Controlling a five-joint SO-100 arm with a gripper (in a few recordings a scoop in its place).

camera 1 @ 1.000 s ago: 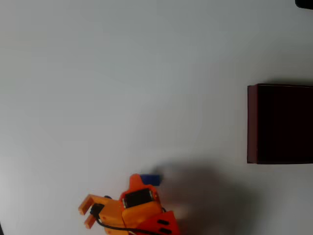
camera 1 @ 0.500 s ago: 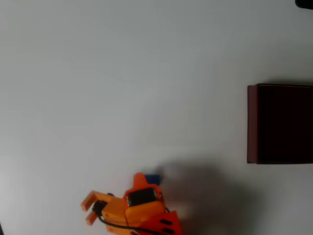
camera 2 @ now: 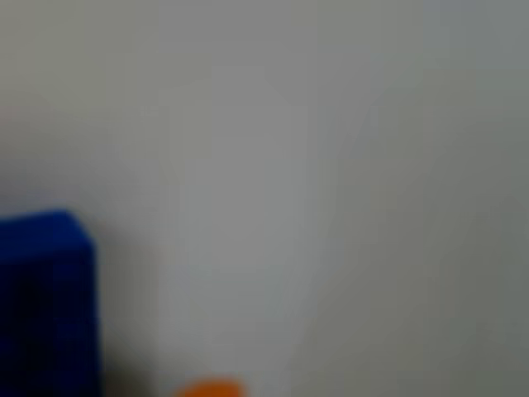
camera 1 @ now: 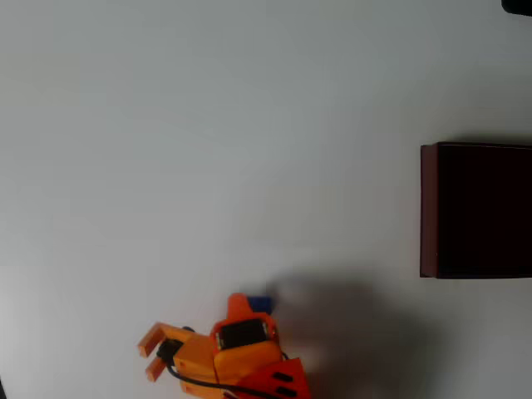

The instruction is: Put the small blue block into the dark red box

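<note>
We cannot tell whether the jaws of our gripper [camera 1: 249, 306] are parted or closed, since the orange wrist hides them from above; the small blue block [camera 1: 261, 304] peeks out at its tip, low on the white table [camera 1: 208, 150]. The wrist view shows the small blue block close at lower left. We should centre it between the fingers, squeeze squarely, then lift and carry it to the dark red box [camera 1: 475, 210], well apart at the right edge.

Plain white table [camera 1: 208, 125]; dark red box [camera 1: 475, 210] at right edge, small blue block [camera 1: 261, 303] bottom centre, well apart.
</note>
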